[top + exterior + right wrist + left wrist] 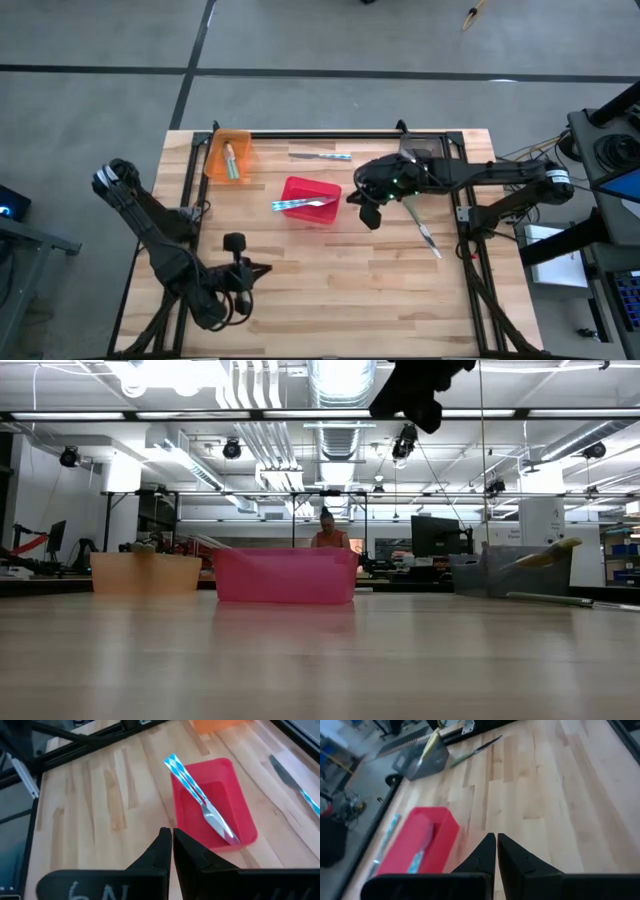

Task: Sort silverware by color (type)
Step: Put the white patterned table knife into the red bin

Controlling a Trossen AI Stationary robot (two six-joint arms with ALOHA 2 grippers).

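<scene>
Light blue silverware (200,800) lies slanting in the red bin (312,200), its handle ends sticking out over one rim. Green pieces (230,160) lie in the orange bin (228,155). A yellow piece (430,745) leans in the grey bin (420,760). A blue-handled knife (322,155) lies flat on the table near the far edge, and a green-handled knife (422,225) lies flat at the right. My right gripper (171,834) hangs shut and empty above the table beside the red bin. My left gripper (496,840) is shut and empty over the near left part of the table.
The three bins stand in a row across the table's far half: orange (145,573) at the left, red (285,575) in the middle, grey (510,572) at the right under my right arm. Bare wood (340,290) spreads over the near half. A person shows far behind the table.
</scene>
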